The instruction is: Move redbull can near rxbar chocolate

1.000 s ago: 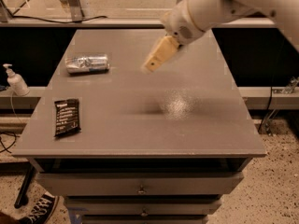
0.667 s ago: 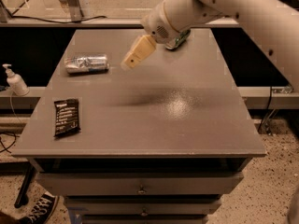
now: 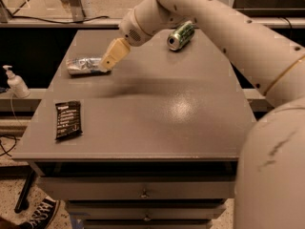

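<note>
The redbull can (image 3: 82, 65), slim and silver-grey, lies on its side at the far left of the grey table (image 3: 157, 123). The rxbar chocolate (image 3: 68, 119), a flat black wrapper with white print, lies near the table's front left edge. My gripper (image 3: 108, 62), with tan fingers, hangs just right of the can's right end, still a little above it, not touching. The arm reaches in from the upper right.
A shiny green can (image 3: 180, 35) lies on its side at the back of the table, behind the arm. A white pump bottle (image 3: 16, 82) stands off the table to the left. Drawers sit below the table's front edge.
The gripper has moved left and down across the table, from its middle to the redbull can's right end. The green can, hidden behind the arm before, now shows.
</note>
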`<state>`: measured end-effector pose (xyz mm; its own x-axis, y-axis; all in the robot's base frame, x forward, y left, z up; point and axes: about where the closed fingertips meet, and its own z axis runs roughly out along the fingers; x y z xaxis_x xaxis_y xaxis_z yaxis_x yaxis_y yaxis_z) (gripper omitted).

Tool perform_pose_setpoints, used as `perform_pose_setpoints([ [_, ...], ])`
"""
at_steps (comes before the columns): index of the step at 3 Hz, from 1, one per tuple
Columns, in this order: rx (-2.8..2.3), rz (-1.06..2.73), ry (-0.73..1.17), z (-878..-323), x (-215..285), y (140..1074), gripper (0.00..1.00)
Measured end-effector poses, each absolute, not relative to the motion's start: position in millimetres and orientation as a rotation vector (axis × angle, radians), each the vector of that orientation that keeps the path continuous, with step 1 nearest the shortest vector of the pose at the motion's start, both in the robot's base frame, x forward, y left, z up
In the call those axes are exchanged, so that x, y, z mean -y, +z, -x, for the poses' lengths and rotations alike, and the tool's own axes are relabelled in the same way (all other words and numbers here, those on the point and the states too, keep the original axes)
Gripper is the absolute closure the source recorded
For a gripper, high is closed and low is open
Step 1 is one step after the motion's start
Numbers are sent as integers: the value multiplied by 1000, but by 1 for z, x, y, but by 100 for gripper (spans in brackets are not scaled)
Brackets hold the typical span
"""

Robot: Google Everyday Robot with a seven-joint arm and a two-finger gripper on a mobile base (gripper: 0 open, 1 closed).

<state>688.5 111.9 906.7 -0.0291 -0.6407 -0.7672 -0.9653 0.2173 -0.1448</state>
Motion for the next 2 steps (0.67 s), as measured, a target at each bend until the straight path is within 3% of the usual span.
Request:
perform_pose_setpoints([
  [2,-1740,1601,510,-718,-150,867,0],
])
